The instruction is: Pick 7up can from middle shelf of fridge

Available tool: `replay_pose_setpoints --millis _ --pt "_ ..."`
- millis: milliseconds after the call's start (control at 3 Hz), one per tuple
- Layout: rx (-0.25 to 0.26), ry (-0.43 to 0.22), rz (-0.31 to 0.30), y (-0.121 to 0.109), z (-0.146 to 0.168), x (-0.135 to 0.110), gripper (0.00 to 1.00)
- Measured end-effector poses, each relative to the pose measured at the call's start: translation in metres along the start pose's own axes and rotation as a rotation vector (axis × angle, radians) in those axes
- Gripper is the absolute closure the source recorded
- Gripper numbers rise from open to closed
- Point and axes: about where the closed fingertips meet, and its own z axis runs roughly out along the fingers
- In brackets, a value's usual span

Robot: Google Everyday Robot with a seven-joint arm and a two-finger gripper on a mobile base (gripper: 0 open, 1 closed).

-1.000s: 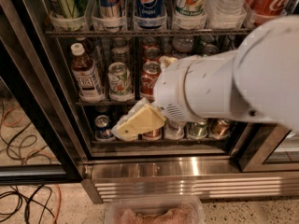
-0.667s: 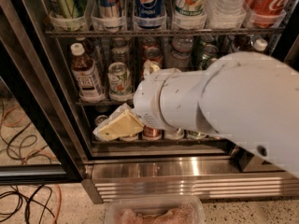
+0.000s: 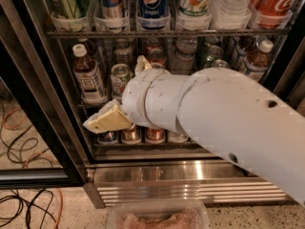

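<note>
- Gripper: at the end of the white arm, in front of the open fridge at the height of the middle shelf. Two cream fingers show, one low and to the left, the other high behind the wrist. They stand well apart with nothing between the pads, so the gripper reads as wide and empty.
- 7up can: on the middle shelf, front row, just right of the tea bottle. In the camera view it falls between the two fingers but deeper into the fridge; whether either finger touches it cannot be told.
- Key relation: the can stands upright, long axis vertical, while the line from finger to finger runs on a slant, lower left to upper right. Judged from this, the coming move calls for a short advance inward, and likely a roll of the wrist so that the fingers come level on either side of the can.
- Can's look: pale silver body, green lettering, silver top. Its right edge is hidden by the wrist, and its foot by the lower finger.
- Neighbours: more cans stand close behind and to the right of it, and the bottle is close on its left, so side room for the fingers looks tight.
</note>
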Motion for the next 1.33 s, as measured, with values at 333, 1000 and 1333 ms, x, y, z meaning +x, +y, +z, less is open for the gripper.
replay_pose_setpoints --millis 333,1000,1333 --pt "0.0 0.0 0.0 0.0 0.0 0.0 0.0" --pt "0.028 0.006 0.034 0.019 0.02 0.028 0.0" --pt "0.028 0.028 0.041 0.033 0.029 0.049 0.0"
